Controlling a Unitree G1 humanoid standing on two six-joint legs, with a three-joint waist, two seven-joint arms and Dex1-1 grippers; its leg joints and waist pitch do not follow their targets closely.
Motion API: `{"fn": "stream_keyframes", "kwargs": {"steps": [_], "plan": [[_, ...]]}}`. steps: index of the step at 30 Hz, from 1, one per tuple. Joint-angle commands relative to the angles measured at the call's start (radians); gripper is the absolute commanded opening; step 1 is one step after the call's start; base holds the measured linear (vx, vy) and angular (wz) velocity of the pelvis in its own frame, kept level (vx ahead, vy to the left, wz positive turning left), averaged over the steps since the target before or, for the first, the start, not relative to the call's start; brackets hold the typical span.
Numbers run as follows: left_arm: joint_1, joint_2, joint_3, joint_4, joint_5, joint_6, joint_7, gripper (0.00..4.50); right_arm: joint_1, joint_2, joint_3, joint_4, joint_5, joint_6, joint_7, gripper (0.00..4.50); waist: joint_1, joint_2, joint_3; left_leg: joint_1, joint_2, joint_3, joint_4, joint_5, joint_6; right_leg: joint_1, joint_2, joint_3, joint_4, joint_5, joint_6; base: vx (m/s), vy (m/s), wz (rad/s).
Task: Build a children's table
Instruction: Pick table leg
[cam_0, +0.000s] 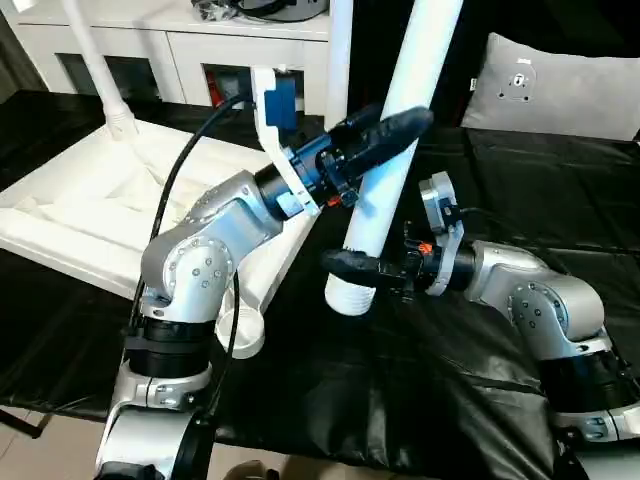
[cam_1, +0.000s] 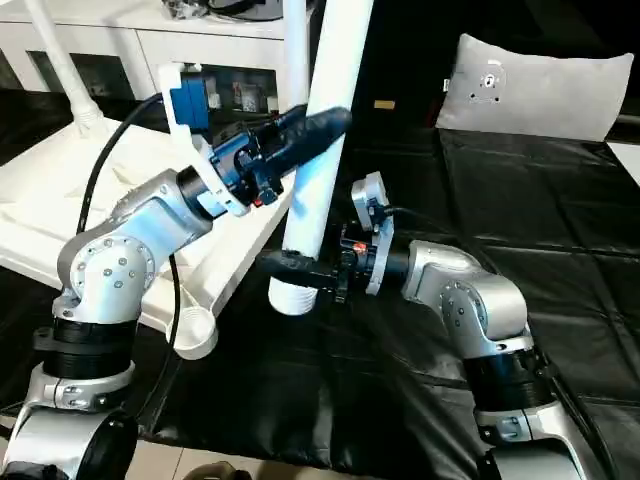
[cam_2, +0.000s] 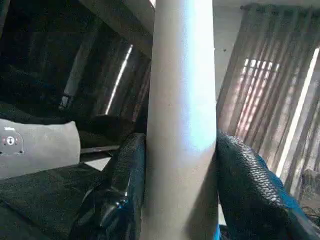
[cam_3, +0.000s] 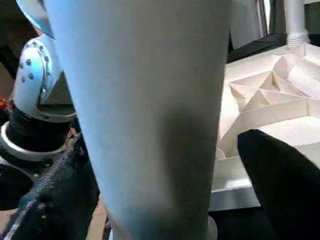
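Both grippers are round one white leg (cam_0: 392, 150), held upright-ish over the black-covered table (cam_0: 520, 200): my left gripper (cam_0: 395, 128) pinches it mid-shaft w/ fingers (cam_2: 125, 190) on both sides, my right gripper (cam_0: 352, 265) is still open round it near the ribbed bottom end. Tabletop (cam_0: 90, 215) lies upside down at left, ribs up, two legs (cam_0: 95, 60) already standing in its far corners, near corner socket (cam_0: 240, 330) empty just beside my left arm. Leg looks light, stiff, smooth plastic, prob slippery and tapered, so I judge a low hold near the thick end is safest for pushing it into the socket.
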Motion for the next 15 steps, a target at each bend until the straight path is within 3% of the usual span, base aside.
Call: {"fn": "stream_keyframes", "kwargs": {"steps": [1,7,12,13,15], "plan": [[-0.001,0.003,-0.008,-0.031,-0.01,0.003,-0.006,1.75,-0.014,0.0,0.005,0.003,-0.001,-0.009,0.009,4.06,0.004,-0.012,-0.076,0.007,0.057,-0.019,-0.061,-0.033,0.047,0.056,-0.081,0.044,-0.061,0.009,-0.266,0.0,0.0,0.0],[0.004,0.001,-0.013,-0.034,-0.008,0.001,-0.009,1.75,-0.009,0.004,0.008,0.013,-0.004,-0.013,0.01,3.39,0.004,-0.01,-0.076,0.007,0.056,-0.019,-0.061,-0.035,0.049,0.056,-0.081,0.044,-0.061,0.016,-0.269,0.0,0.0,0.0],[0.006,-0.001,-0.016,-0.034,-0.005,0.001,-0.012,1.75,-0.011,0.007,0.004,0.019,-0.003,-0.013,0.018,3.19,0.004,-0.01,-0.077,0.007,0.057,-0.019,-0.061,-0.037,0.048,0.056,-0.081,0.044,-0.06,0.015,-0.27,0.0,0.0,0.0],[0.006,-0.001,-0.016,-0.034,-0.004,0.001,-0.012,1.75,-0.011,0.007,0.004,0.02,-0.003,-0.013,0.018,2.89,0.004,-0.01,-0.077,0.007,0.057,-0.019,-0.061,-0.036,0.048,0.056,-0.082,0.044,-0.06,0.017,-0.27,0.0,0.0,0.0],[0.006,-0.002,-0.018,-0.033,-0.003,0.0,-0.012,1.75,-0.011,0.007,0.004,0.02,-0.003,-0.013,0.02,2.83,0.004,-0.011,-0.077,0.007,0.056,-0.019,-0.061,-0.033,0.049,0.057,-0.082,0.044,-0.06,0.019,-0.27,0.0,0.0,0.0]]}}
